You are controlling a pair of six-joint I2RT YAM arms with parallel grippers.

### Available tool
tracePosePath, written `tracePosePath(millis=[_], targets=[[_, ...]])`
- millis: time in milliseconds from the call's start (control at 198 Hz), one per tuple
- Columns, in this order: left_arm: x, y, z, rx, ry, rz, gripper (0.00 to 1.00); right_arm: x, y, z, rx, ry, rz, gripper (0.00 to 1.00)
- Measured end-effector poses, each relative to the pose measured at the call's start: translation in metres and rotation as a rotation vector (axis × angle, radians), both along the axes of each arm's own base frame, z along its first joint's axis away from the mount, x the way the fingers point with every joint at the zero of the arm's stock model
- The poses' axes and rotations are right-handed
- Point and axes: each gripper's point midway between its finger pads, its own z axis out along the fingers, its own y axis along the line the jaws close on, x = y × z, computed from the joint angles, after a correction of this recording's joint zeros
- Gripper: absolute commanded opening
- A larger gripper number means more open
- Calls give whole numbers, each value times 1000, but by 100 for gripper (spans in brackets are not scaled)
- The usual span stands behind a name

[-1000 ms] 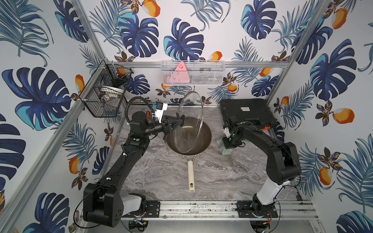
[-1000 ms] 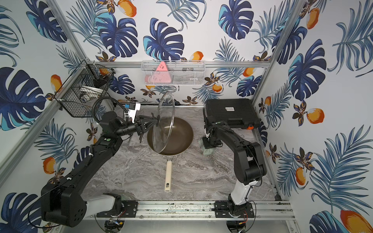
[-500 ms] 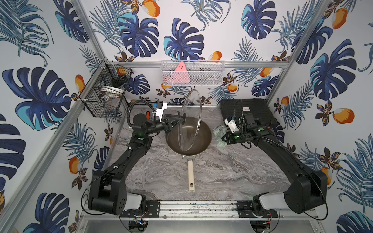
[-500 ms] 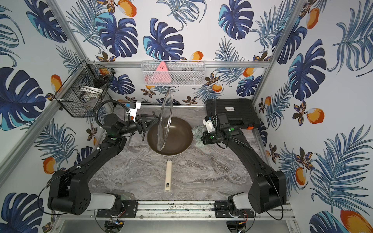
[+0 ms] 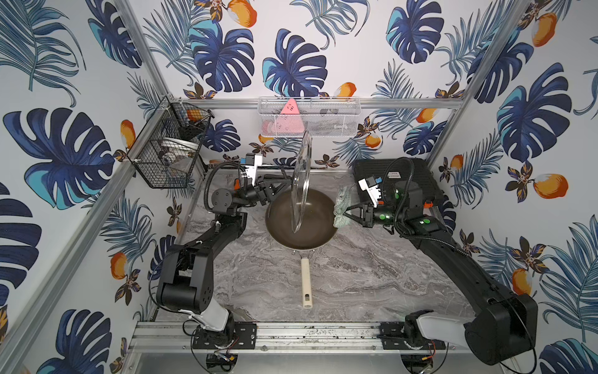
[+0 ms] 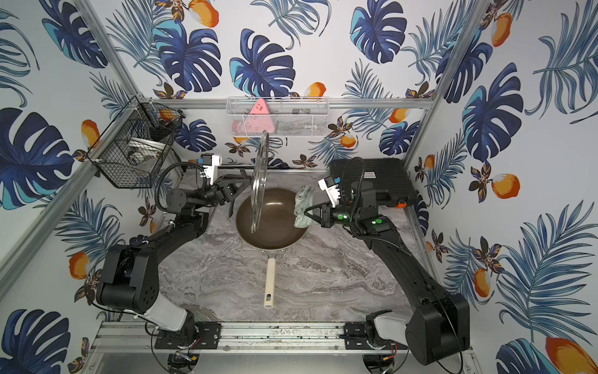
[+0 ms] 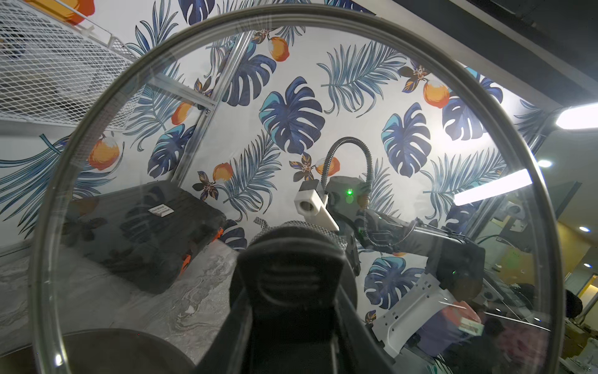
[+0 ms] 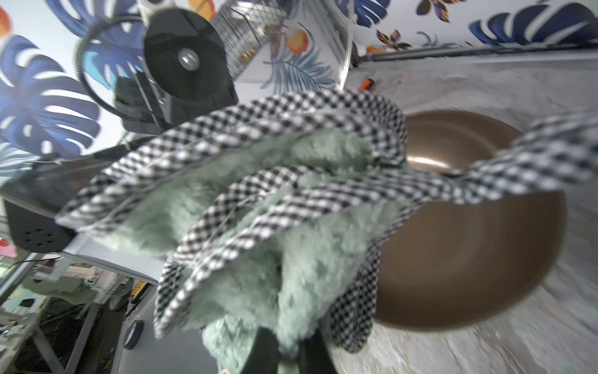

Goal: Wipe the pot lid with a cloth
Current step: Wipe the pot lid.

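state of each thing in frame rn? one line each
pot lid: lifted, standing on edge above the pan.
cloth: bunched, off the table, clear of the lid.
left claw: shut on the pot lid.
right claw: shut on the cloth.
pan: uncovered, empty, on the table.
black case: closed, on the table.

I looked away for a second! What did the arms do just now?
The right pincer lifted the cloth off the table and carried it toward the lid, not touching yet. The left pincer turned the lid to face the cloth more. Unchanged: both pincers shut on their things, lid upright above the pan, pan in place.
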Motion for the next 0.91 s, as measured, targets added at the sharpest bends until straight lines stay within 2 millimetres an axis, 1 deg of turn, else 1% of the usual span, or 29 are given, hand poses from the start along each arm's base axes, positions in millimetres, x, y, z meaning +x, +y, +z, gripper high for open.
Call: tracePosePath(millis=[131, 277, 368, 489, 666, 751, 908], targets=[[3, 0, -2, -1, 6, -1, 0, 9, 18, 18, 79, -14, 67, 0], [10, 0, 1, -8, 1, 4, 0, 11, 43, 41, 131, -71, 152, 0], [11, 0, 0, -8, -1, 4, 0, 6, 57, 52, 154, -92, 200, 0], [14, 0, -2, -10, 15, 1, 0, -4, 73, 65, 172, -119, 269, 0], [16, 0, -5, -13, 34, -2, 0, -24, 93, 83, 184, -170, 349, 0], [16, 0, -5, -14, 39, -4, 0, -32, 100, 85, 178, -179, 379, 0], [16, -1, -6, -18, 51, -10, 0, -36, 110, 84, 165, -176, 401, 0]])
